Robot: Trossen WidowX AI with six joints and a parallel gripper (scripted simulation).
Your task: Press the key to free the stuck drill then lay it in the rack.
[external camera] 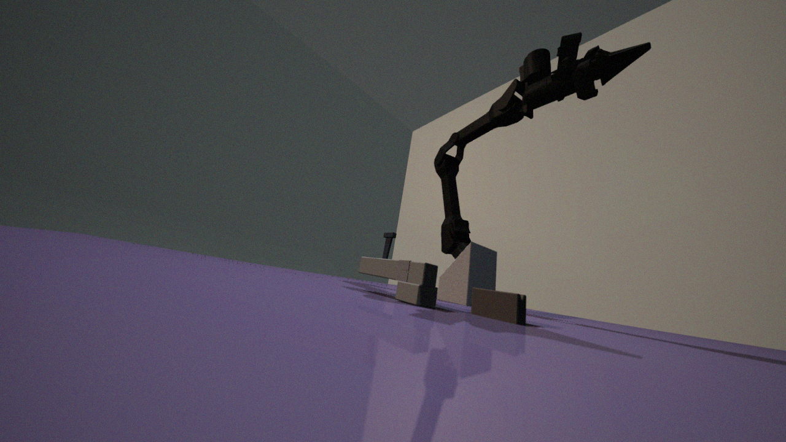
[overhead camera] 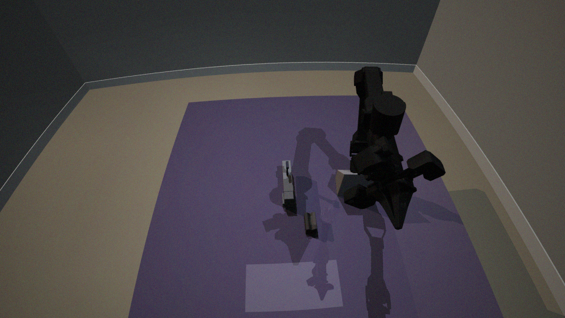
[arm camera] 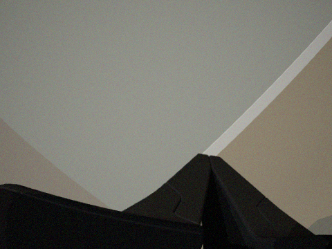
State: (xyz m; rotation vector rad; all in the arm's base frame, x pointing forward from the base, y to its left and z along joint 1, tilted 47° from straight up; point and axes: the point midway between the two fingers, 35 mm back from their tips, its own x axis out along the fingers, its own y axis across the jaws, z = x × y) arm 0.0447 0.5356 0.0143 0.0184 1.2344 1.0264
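A long grey block (overhead camera: 287,189) (external camera: 384,267) lies on the purple mat (overhead camera: 221,158) (external camera: 164,341). A small dark key (overhead camera: 287,170) (external camera: 388,243) stands up from its top. The block's near end (overhead camera: 290,206) (external camera: 424,274) is darker; I cannot tell the drill apart from it. A short dark rack (overhead camera: 310,225) (external camera: 497,305) lies just in front of the block. My gripper (overhead camera: 398,225) (external camera: 643,47) (arm camera: 206,166) is shut and empty. It hangs high in the air, far above the block and the rack, to their right in the top view. The wrist view shows only walls and floor beyond my gripper.
The arm stands on a grey pedestal (overhead camera: 344,179) (external camera: 473,272) to the right of the block. A pale rectangle (overhead camera: 284,288) is marked on the mat at the front. Beige floor and walls surround the mat.
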